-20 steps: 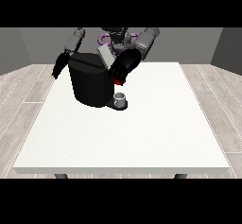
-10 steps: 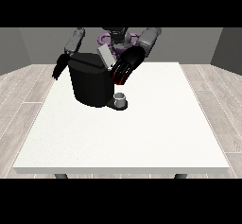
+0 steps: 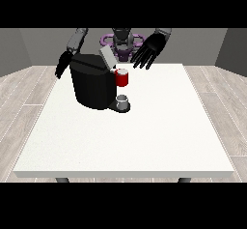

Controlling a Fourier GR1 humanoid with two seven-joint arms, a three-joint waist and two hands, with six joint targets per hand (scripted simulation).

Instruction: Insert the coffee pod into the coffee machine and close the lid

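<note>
Raised off the coffee machine, hand at view's right open, lid tilted up.

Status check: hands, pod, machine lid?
Hand at view's right raised, fingers spread, holding nothing. Hand at view's left beside black coffee machine. Grey lid up. Red pod in machine's holder; small grey thing at machine base.

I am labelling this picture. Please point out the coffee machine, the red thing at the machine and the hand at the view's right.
coffee machine (image 3: 91, 85), front view, black body.
red thing at the machine (image 3: 122, 78), front view, its side.
hand at the view's right (image 3: 148, 51), front view, palm.
</note>
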